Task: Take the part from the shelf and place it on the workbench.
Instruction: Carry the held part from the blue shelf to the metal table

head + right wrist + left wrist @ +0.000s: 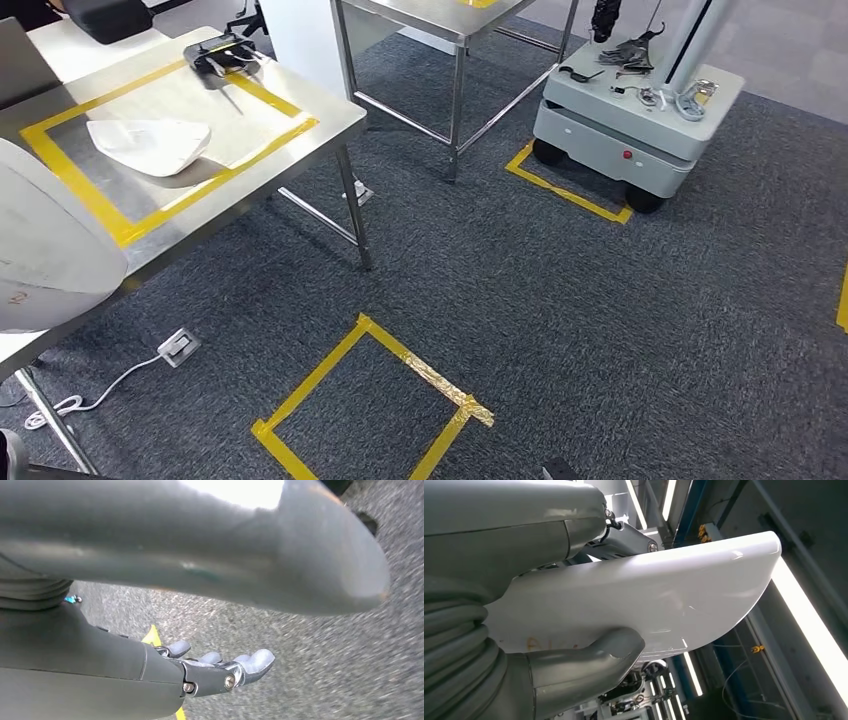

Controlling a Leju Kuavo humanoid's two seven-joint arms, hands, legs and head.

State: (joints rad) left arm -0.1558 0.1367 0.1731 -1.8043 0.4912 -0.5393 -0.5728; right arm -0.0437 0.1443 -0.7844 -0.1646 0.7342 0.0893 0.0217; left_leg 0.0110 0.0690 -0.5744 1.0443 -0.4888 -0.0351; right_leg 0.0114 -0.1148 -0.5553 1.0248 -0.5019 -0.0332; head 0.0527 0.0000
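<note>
- Left robot hand (574, 670): clamped on the white part (649, 600); thumb is pressed across one broad glossy face, darker fingers are seen behind the opposite face.
- In the left wrist view, the part's long axis is seen running straight out from the palm, ending in a rounded free end well beyond the thumb.
- In the head view the same part (45, 250) is seen as a large white curved shell at the far left edge, overhanging the near edge of the counter (330, 110).
- Key relation: the counter lies directly ahead of and under the left-held part; the yellow-taped rectangle (150, 210) on it is just beyond the part's far end. Left arm is judged the nearer and the only loaded one.
- Taped zone is already partly taken: a smaller white shell (150, 145) lies inside it, a black device (225, 52) sits at its far corner. Judgement: the free end should be carried forward and lowered with the long axis kept along the tape, short of the smaller shell.
- Right robot hand (220, 672): nothing held, fingers loosely spread, hanging over grey carpet (300, 670) near a yellow tape strip (152, 636); well apart from the part.
- Risk judged: overhanging free end clipping the counter edge or the smaller shell.
</note>
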